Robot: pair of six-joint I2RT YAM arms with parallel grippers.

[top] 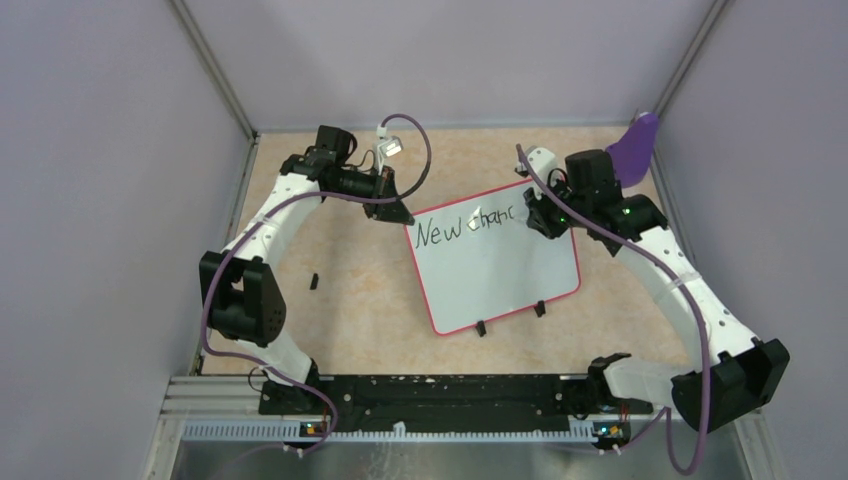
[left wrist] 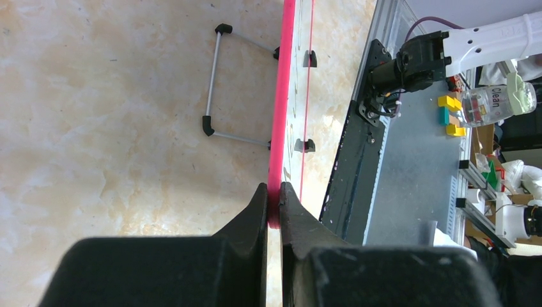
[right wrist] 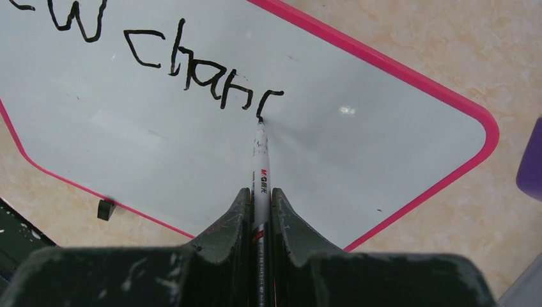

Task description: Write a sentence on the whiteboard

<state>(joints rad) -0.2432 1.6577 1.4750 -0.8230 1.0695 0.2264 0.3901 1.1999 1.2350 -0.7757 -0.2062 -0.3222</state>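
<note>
Pink-rimmed, the whiteboard (top: 500, 270) sits mid-table (top: 340, 300), a little toward the far edge. The left gripper (left wrist: 273, 192) pinches the board's rim at its far left corner, jaws nearly closed. The right gripper (right wrist: 259, 195) clamps a marker (right wrist: 261, 153), its tip touching the board where the sentence (right wrist: 192, 73) reads "New chanc".
</note>
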